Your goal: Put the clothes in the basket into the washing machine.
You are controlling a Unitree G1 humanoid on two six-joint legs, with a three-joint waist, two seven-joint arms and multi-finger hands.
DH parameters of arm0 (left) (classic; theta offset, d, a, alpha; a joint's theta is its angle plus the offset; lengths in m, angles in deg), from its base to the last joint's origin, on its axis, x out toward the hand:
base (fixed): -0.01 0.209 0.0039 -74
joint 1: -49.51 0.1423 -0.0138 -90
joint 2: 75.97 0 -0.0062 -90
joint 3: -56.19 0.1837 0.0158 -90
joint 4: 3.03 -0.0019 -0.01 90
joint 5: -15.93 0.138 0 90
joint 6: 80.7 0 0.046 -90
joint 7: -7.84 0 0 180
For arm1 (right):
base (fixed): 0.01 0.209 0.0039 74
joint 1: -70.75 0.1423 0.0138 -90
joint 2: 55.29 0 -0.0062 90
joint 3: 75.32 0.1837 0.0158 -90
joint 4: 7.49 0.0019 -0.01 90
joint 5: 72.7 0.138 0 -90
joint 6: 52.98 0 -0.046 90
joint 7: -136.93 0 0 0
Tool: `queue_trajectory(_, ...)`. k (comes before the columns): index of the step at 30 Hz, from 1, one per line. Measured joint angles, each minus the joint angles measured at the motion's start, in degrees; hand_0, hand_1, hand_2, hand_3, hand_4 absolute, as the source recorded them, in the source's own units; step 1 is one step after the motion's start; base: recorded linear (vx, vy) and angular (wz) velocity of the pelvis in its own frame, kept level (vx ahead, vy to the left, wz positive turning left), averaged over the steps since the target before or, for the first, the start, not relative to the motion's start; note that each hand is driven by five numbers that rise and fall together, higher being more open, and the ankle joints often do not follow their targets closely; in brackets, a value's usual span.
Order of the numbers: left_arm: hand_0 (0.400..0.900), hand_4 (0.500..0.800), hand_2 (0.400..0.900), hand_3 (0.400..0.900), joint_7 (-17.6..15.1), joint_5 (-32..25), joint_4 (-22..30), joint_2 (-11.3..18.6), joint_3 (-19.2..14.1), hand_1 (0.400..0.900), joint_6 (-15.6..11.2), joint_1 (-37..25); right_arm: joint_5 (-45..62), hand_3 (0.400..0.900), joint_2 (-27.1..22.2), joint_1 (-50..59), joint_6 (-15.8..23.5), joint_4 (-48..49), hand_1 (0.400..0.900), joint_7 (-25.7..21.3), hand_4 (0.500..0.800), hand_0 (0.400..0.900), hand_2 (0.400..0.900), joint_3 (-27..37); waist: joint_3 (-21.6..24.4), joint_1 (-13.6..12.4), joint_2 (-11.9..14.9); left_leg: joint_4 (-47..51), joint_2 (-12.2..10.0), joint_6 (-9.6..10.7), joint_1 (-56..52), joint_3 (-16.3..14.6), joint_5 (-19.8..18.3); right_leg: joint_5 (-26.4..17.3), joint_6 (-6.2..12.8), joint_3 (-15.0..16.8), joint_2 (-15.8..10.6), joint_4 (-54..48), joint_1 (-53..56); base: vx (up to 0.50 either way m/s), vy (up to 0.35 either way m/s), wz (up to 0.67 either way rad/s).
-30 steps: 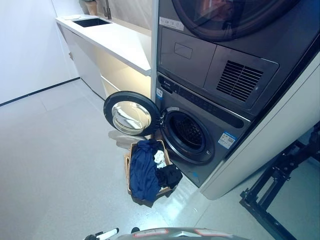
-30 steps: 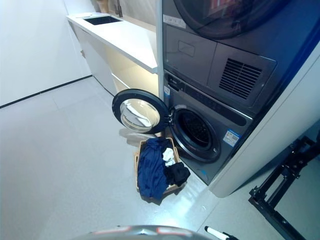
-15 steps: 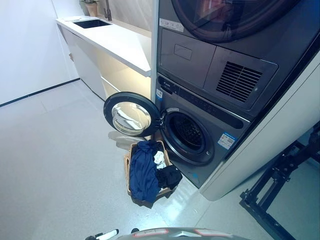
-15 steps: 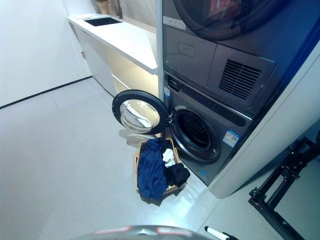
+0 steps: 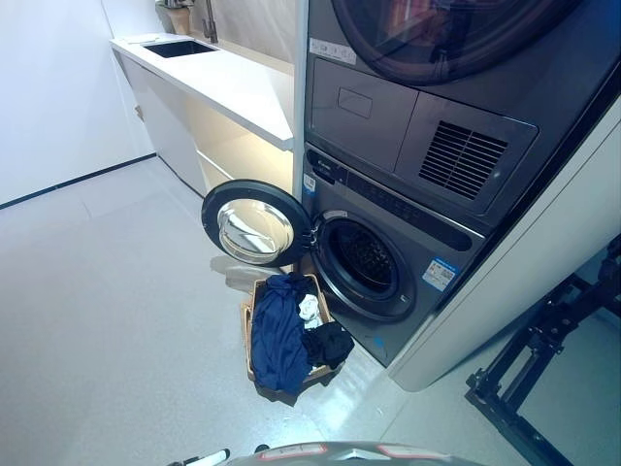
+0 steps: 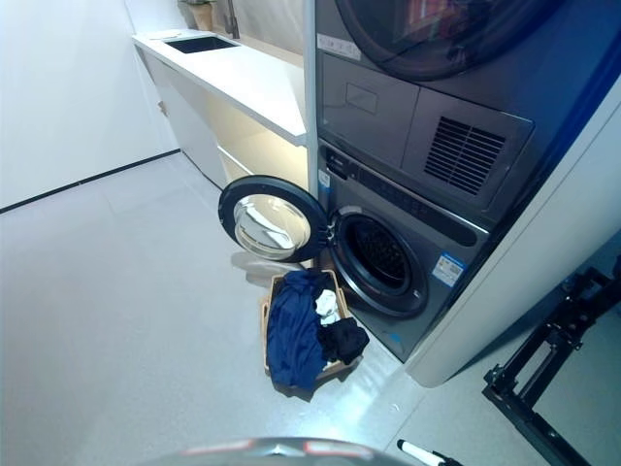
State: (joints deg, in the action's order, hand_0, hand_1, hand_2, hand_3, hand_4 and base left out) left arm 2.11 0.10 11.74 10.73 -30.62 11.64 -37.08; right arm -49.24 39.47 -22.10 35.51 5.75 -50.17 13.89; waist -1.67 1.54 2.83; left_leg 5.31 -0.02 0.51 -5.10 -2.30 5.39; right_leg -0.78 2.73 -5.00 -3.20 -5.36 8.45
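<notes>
A brown basket stands on the floor just in front of the washing machine. A large dark blue garment spills over its front edge, with a small white piece and a black garment beside it. The machine's round door is swung open to the left, and the dark drum opening is exposed. Only a sliver of my left hand shows at the bottom edge, and a sliver of my right hand at the bottom of the right eye view. Both are far from the basket.
A dryer is stacked on the washing machine. A white counter with a sink runs along the back left. A black metal stand sits on the floor at the right. Grey floor stretches to the left of the basket.
The whole picture has shifted very slightly, so the camera has moved. The basket, the clothes and the door stay where they were.
</notes>
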Motion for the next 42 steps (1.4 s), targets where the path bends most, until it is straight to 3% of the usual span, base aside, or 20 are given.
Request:
queue_trajectory(7,0.900,0.800,0.900,0.900,-0.03,-0.35,0.04,0.04,0.02,0.900,0.00,-0.71,0.03,0.900,-0.02,1.06,-0.04,0.29,0.900,0.04,0.800,0.900,0.900,-0.20,-0.42,0.35,-0.72,-0.05,-0.38,-0.05,2.05,0.10,0.40,0.24,0.30,-0.02,0.33,1.66,-2.66,-0.06,-0.120,0.01)
queue_trajectory(11,0.900,0.800,0.900,0.900,-0.07,-1.30,-0.04,0.07,-0.08,0.900,-0.04,-2.02,0.07,0.900,0.13,1.48,0.14,0.50,0.900,0.09,0.800,0.900,0.900,-0.18,-1.64,0.30,-1.00,-2.59,-0.89,0.93,4.46,0.98,-0.13,1.04,-1.01,-0.46,0.99,2.42,-3.86,-0.01,-0.230,0.17)
queue_trajectory(12,0.900,0.800,0.900,0.900,-0.04,-2.06,-0.04,-0.09,-0.15,0.900,-0.07,-2.18,0.09,0.900,-0.01,1.61,0.10,0.64,0.900,0.07,0.800,0.900,0.900,-0.17,-2.17,-0.05,-1.58,-4.02,-1.39,1.43,5.10,1.12,-0.33,1.32,-1.22,-0.67,1.99,3.70,-4.21,-0.02,-0.217,0.23)
queue_trajectory(13,0.900,0.800,0.900,0.900,-0.01,-2.68,-0.32,-0.09,-0.34,0.900,-0.10,-3.15,0.10,0.900,0.02,2.50,0.25,0.69,0.900,0.12,0.800,0.900,0.900,-0.18,-4.14,-0.12,-1.81,-7.35,-1.86,2.68,6.60,1.82,-1.33,3.03,-2.78,-0.81,2.60,6.48,-5.05,-0.02,-0.188,0.15)
queue_trajectory(14,0.900,0.800,0.900,0.900,0.02,-2.82,-0.23,-0.06,-0.49,0.900,-0.14,-4.76,0.11,0.900,0.06,3.60,0.22,0.29,0.900,0.13,0.800,0.900,0.900,-0.18,-6.34,-0.06,-1.45,-11.22,-1.60,4.65,7.94,2.44,-1.88,3.61,-3.33,-1.02,2.33,7.43,-4.97,0.03,-0.123,0.03)
queue_trajectory(15,0.900,0.800,0.900,0.900,0.00,-3.05,-0.33,-0.67,-0.61,0.900,-0.14,-5.18,0.11,0.900,-0.56,4.03,0.20,0.30,0.900,0.07,0.800,0.900,0.900,-0.14,-7.49,-0.71,-2.72,-12.85,-2.80,6.16,8.59,2.73,-2.64,4.19,-4.04,-1.46,3.53,8.94,-5.30,0.07,-0.173,-0.07)
queue_trajectory(16,0.900,0.800,0.900,0.900,0.03,-3.65,-0.35,-0.93,-0.76,0.900,-0.21,-5.70,0.11,0.900,-0.96,4.86,0.23,0.26,0.900,0.07,0.800,0.900,0.900,-0.09,-8.86,-0.89,-3.11,-15.36,-2.60,6.43,9.53,3.02,-2.75,5.23,-4.74,-1.28,3.10,10.98,-6.20,0.11,-0.120,-0.11)
queue_trajectory(18,0.900,0.800,0.900,0.900,0.17,-5.14,-0.20,-1.94,-0.72,0.900,-0.17,-6.87,0.11,0.900,-2.42,5.88,0.40,0.30,0.900,-0.02,0.800,0.900,0.900,-0.10,-11.12,-1.49,-4.07,-21.44,-2.71,9.06,12.66,3.80,-2.44,6.31,-5.93,-1.21,3.03,14.05,-7.59,0.11,-0.018,-0.08)
queue_trajectory(21,0.900,0.800,0.900,0.900,0.36,-6.09,-1.25,-3.27,-0.72,0.900,0.07,-5.89,0.12,0.900,-4.25,7.15,0.46,0.32,0.900,-0.11,0.800,0.900,0.900,-0.11,-11.41,-1.49,-4.48,-24.72,0.29,6.84,13.90,3.10,-4.21,6.08,-6.35,-0.94,1.26,13.94,-7.93,0.20,0.059,-0.09)
queue_trajectory(23,0.900,0.800,0.900,0.900,0.36,-6.78,-1.07,-3.17,-0.73,0.900,-0.09,-5.73,0.11,0.900,-4.35,7.31,0.30,0.29,0.900,-0.18,0.800,0.900,0.900,-0.07,-11.61,-1.80,-4.27,-18.33,1.23,5.98,13.78,3.23,-4.67,5.99,-6.34,-0.56,1.22,13.58,-8.48,0.36,0.151,-0.15)
queue_trajectory(26,0.900,0.800,0.900,0.900,0.37,-6.79,-1.06,-3.30,-0.72,0.900,-0.07,-5.47,0.09,0.900,-4.60,7.67,0.40,0.38,0.900,-0.24,0.800,0.900,0.900,0.08,-11.61,-2.01,-4.36,-1.34,0.97,6.12,13.09,4.22,-2.94,4.55,-6.04,0.65,2.58,9.36,-7.51,0.31,0.163,-0.16)
queue_trajectory(30,0.900,0.800,0.900,0.900,0.37,-6.76,-1.73,-3.34,-1.49,0.900,-0.14,-3.78,0.06,0.900,-5.21,7.94,0.77,0.18,0.900,-0.08,0.800,0.900,0.900,2.38,-11.62,-3.87,-5.42,-0.30,-2.59,5.97,13.23,3.39,-1.57,3.55,-5.36,4.60,4.79,3.15,-3.87,0.48,0.335,-0.31)
queue_trajectory(32,0.900,0.800,0.900,0.900,0.27,-6.76,-2.38,-3.18,-1.87,0.900,-0.03,-4.08,0.07,0.900,-5.14,8.31,1.36,0.31,0.900,-0.05,0.800,0.900,0.900,2.04,-10.95,-4.41,-4.56,-1.54,-1.75,5.61,15.01,2.28,0.37,3.88,-4.55,6.23,3.46,2.51,-5.23,0.38,0.347,-0.37)
queue_trajectory(33,0.900,0.800,0.900,0.900,0.27,-6.77,-2.12,-2.95,-1.89,0.900,-0.07,-4.41,0.08,0.900,-5.07,8.45,1.43,0.28,0.900,0.11,0.800,0.900,0.900,2.77,-11.22,-4.82,-3.36,-1.46,-1.18,3.42,15.09,0.96,3.12,3.78,-3.39,6.54,2.72,1.88,-5.19,0.49,0.456,-0.29)
queue_trajectory(35,0.900,0.800,0.900,0.900,-0.03,-6.77,-1.55,-1.61,-1.83,0.900,-0.10,-4.52,0.11,0.900,-3.62,8.65,1.52,0.23,0.900,0.13,0.800,0.900,0.900,1.90,-10.58,-5.05,-1.11,-3.12,0.03,-2.31,15.70,-0.73,4.64,6.69,-0.66,6.10,0.48,5.90,-6.98,0.32,0.321,0.02)
queue_trajectory(36,0.900,0.800,0.900,0.900,-0.06,-6.77,-0.66,-0.51,-1.86,0.900,-0.15,-5.14,0.15,0.900,-2.70,8.73,1.48,0.51,0.900,0.23,0.800,0.900,0.900,1.14,-10.16,-5.00,0.25,-3.00,0.71,-3.02,15.59,-1.29,3.64,6.29,0.24,4.83,-0.28,8.29,-8.39,0.20,0.207,0.03)
queue_trajectory(38,0.900,0.800,0.900,0.900,-0.04,-6.77,0.67,0.71,-1.69,0.900,-0.49,-7.65,0.37,0.900,-1.87,8.90,1.49,0.82,0.900,0.12,0.800,0.900,0.900,1.00,-10.14,-4.30,0.51,-2.86,0.67,-4.21,14.78,-1.07,3.40,6.44,1.01,2.72,-0.50,14.71,-10.62,0.26,0.348,0.07)
queue_trajectory(40,0.900,0.800,0.900,0.900,-0.01,-6.76,1.22,1.67,-1.21,0.900,-1.31,-10.03,1.47,0.900,-1.23,9.59,1.52,1.95,0.900,0.16,0.800,0.900,0.900,0.90,-10.28,-3.83,0.32,-2.59,0.64,-5.13,12.18,-0.38,2.12,7.00,2.24,1.46,-1.27,29.05,-15.87,0.21,0.268,0.08)
queue_trajectory(42,0.900,0.800,0.900,0.900,0.06,-6.70,1.59,2.84,-0.60,0.900,-1.85,-11.71,2.32,0.900,-0.67,9.75,1.85,3.53,0.900,0.27,0.800,0.900,0.900,-0.08,-10.04,-2.69,0.66,-3.18,1.75,-6.03,10.45,0.26,0.74,7.25,2.24,1.39,-2.94,38.91,-18.90,0.20,0.203,0.05)
